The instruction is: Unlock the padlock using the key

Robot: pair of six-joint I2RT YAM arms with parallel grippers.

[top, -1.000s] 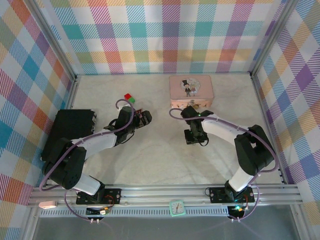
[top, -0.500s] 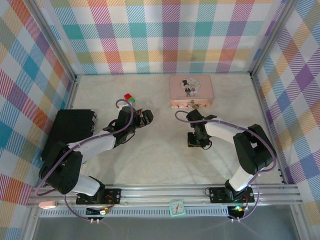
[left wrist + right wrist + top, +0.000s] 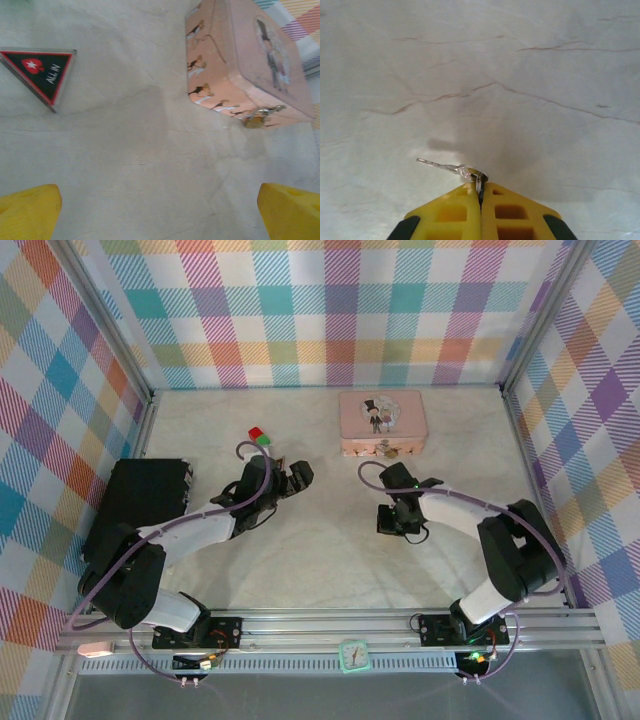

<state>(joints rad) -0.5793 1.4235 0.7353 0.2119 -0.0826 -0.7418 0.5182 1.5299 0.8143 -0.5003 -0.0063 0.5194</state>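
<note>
Colours & patterns logged
Pink tin [image 3: 250, 60]; brass padlock [image 3: 256, 120]; silver key [image 3: 445, 167]; yellow right claw [image 3: 481, 195]; pale bench [image 3: 520, 75] w/ veins; plaid walls [image 3: 330, 310].

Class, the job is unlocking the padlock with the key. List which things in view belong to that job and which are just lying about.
Job: padlock, hanging on the pink tin; key, in the right gripper.
Lying about: triangular ALL IN piece; red block; green block; black box.

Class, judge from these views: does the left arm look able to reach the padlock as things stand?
Probably yes: the left end effector is open and faces the padlock on the pink tin, nothing standing between them.
</note>
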